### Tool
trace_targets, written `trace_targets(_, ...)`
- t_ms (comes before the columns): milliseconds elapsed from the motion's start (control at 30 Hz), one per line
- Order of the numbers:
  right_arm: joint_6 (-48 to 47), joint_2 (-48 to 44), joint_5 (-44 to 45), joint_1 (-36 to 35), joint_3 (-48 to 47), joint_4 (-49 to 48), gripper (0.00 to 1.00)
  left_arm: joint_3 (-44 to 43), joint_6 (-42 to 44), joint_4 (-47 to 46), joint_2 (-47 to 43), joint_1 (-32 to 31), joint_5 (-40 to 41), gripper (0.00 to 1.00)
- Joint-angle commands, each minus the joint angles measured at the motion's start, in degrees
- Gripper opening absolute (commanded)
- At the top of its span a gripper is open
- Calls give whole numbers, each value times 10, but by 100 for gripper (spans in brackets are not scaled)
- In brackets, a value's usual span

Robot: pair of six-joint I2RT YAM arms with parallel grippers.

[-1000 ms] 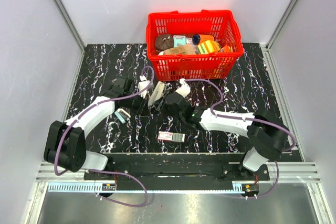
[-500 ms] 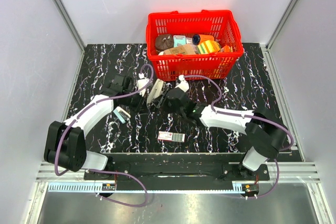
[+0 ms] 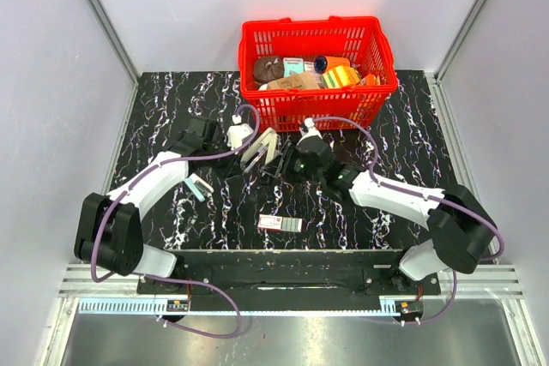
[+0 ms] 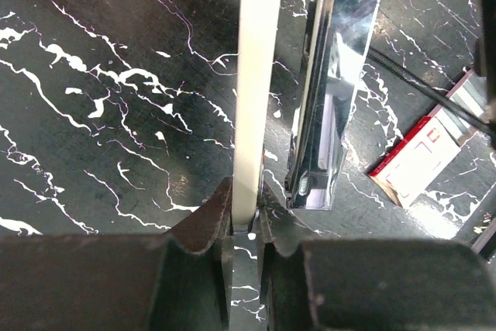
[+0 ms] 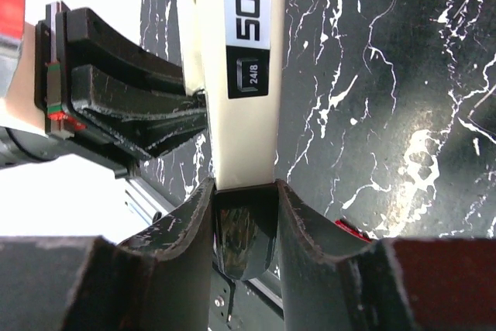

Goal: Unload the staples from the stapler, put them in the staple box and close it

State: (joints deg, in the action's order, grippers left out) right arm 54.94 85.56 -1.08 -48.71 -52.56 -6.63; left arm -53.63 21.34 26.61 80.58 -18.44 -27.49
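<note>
The cream and black stapler (image 3: 259,148) stands opened between both arms, just in front of the red basket. My left gripper (image 3: 243,157) is shut on the end of its thin cream arm (image 4: 254,98). The chrome magazine (image 4: 335,75) hangs apart beside that arm. My right gripper (image 3: 280,160) is shut on the stapler's other arm, the cream top with a "50" label (image 5: 246,52) and a black end. No loose strip of staples shows in any view. Whether staples sit inside the magazine cannot be told.
The red basket (image 3: 317,102), full of small items, stands behind the stapler. A flat red-and-white box (image 3: 281,223) lies near the front edge, also in the left wrist view (image 4: 418,156). A small pale object (image 3: 199,186) lies by the left forearm.
My right arm has swung to the right and back, drawing its arm of the stapler away, so the stapler stands wider open. My left gripper has kept its hold and shifted only slightly.
</note>
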Motion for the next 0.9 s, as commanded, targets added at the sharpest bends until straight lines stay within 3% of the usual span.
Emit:
trace_targets(0, -33, -50, -62, 2, 18, 29, 17, -8, 8, -81, 3, 6, 52, 0)
trace_targets(333, -26, -58, -67, 5, 28, 11, 17, -17, -8, -69, -10, 4, 24, 0)
trace_targets(600, -105, -56, -96, 13, 6, 102, 15, -10, 53, -91, 5, 5, 97, 0)
trace_targets(867, -176, -76, -62, 36, 13, 174, 15, 10, 120, -149, 27, 2, 182, 0)
